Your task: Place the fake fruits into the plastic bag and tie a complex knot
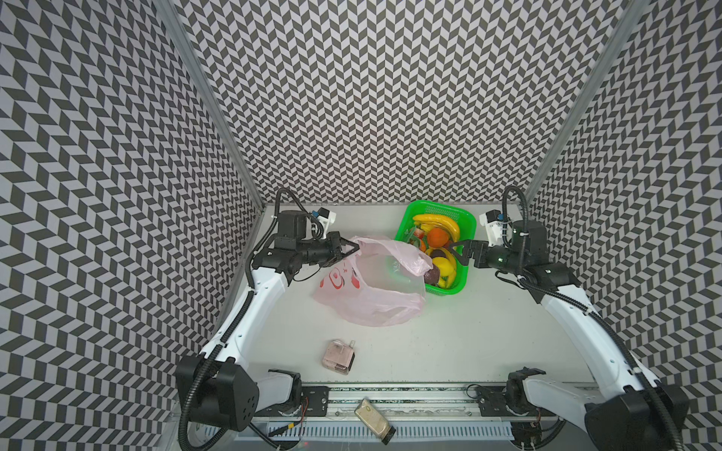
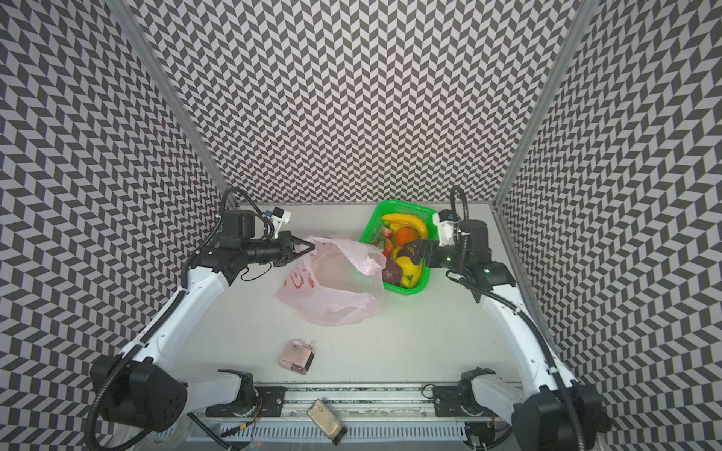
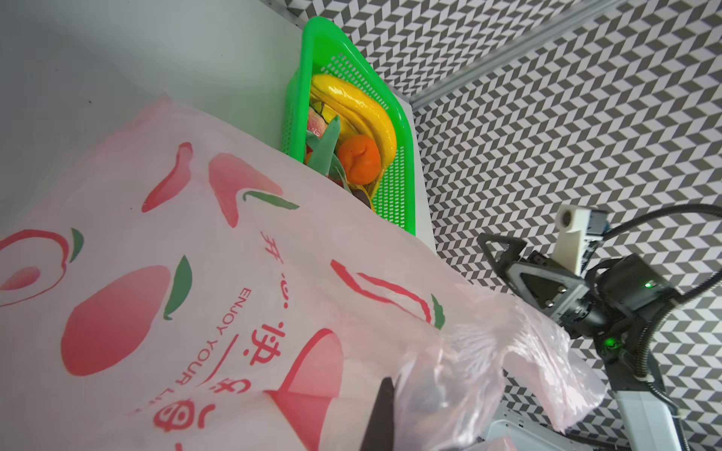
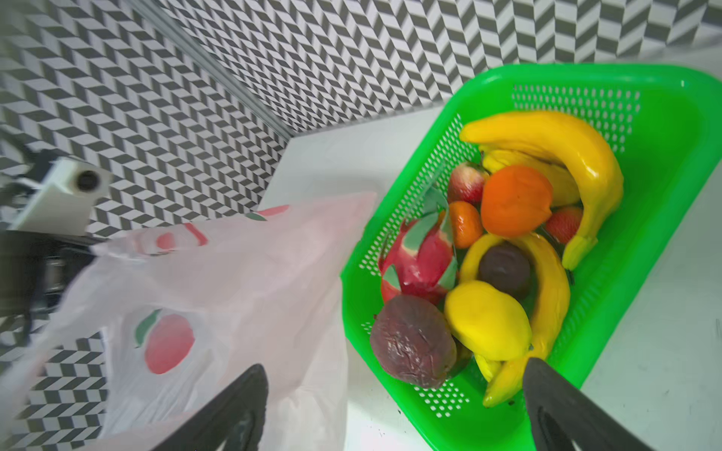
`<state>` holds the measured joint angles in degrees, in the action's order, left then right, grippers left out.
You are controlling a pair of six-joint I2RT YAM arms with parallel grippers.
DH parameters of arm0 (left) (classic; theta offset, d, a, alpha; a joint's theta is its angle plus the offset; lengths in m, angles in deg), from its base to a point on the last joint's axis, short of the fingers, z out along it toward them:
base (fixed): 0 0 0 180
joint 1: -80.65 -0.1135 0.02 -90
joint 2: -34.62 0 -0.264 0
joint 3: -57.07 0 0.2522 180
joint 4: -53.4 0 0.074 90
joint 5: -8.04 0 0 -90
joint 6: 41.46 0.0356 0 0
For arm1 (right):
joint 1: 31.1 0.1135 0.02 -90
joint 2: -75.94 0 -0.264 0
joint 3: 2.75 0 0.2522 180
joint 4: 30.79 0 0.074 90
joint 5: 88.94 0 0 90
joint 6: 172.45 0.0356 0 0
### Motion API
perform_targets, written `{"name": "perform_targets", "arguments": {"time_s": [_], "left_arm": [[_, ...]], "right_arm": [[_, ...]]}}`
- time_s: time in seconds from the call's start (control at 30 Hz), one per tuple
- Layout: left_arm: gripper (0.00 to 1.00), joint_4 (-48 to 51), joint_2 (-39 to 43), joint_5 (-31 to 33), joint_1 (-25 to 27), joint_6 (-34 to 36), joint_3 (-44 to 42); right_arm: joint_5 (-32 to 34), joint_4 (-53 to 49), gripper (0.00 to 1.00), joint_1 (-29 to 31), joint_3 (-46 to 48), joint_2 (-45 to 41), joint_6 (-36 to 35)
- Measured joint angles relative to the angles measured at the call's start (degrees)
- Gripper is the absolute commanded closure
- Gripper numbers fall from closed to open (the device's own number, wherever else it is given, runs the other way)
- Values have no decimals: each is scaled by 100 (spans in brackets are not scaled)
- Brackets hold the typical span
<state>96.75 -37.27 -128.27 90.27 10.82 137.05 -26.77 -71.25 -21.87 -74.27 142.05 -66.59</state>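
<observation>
The plastic bag (image 1: 371,289) lies touching the green basket (image 1: 437,203), where the fake fruits (image 1: 437,236) sit. On the bag's side away from the basket, the left gripper (image 1: 353,246) pinches its rim, likely propping the mouth open. The right gripper (image 1: 453,253) hangs wide-jawed above the basket, empty.

surface (image 1: 488,332): pale grey, flat | middle: pink plastic bag (image 1: 375,300) lies crumpled, mouth open | back, right of middle: green basket (image 1: 449,291) touching the bag, bag film draped over its near rim | front: small pink box (image 1: 338,357) alone, well apart from the bag
</observation>
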Motion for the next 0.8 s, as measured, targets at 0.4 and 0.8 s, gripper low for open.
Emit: {"name": "perform_targets", "arguments": {"time_s": [0.4,0.8], "left_arm": [[100,-2,363,645,-116,-1593,-9],[100,90,411,894,-116,-2133,-175]], "right_arm": [[459,-173,1,876,111,1001,98],[1021,9,1,1497,50,1790,446]]}}
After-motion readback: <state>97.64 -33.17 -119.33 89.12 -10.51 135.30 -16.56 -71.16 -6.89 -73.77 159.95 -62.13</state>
